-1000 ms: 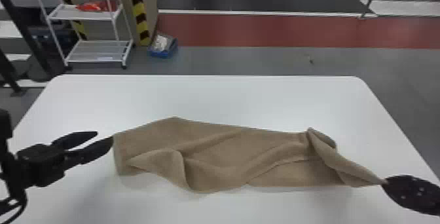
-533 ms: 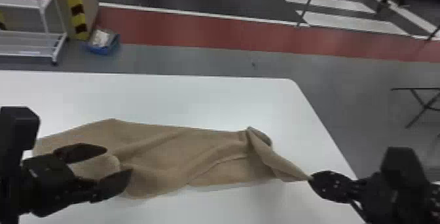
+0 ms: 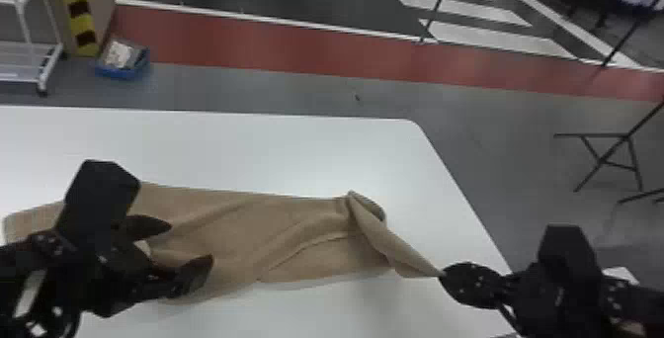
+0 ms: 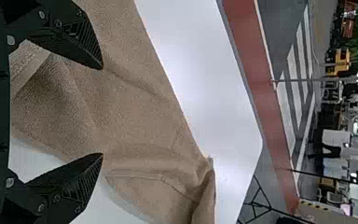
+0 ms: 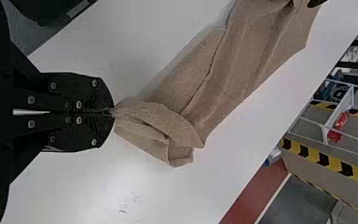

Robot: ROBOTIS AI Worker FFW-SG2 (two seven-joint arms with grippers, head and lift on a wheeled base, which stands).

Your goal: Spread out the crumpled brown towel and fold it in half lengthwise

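I have two grippers and four fingers over one brown towel (image 3: 296, 233), which lies rumpled on one white table (image 3: 276, 154). In the head view the towel runs across the lower half of the frame, from the left edge to right of centre, its far edge fairly straight, several soft ridges running along it. At its right end one flap is turned over and narrows to a point toward the lower right. There my right gripper (image 3: 442, 274) has its jaws clenched on that one corner; in the right wrist view the two fingers of my right gripper (image 5: 113, 112) meet with the cloth pinched at their tips. At lower left my left gripper (image 3: 191, 243) is over the towel, jaws parted; in the left wrist view its two fingertips stand well apart with brown cloth behind the gap. Whether they touch it I cannot tell. Past the table, at upper left, I count one white rack (image 3: 20, 60), one black-and-yellow striped strip (image 3: 79, 16) and one blue container (image 3: 121, 72). The right wrist view has a few dark marks (image 5: 130, 205) on the tabletop, too small to make out.
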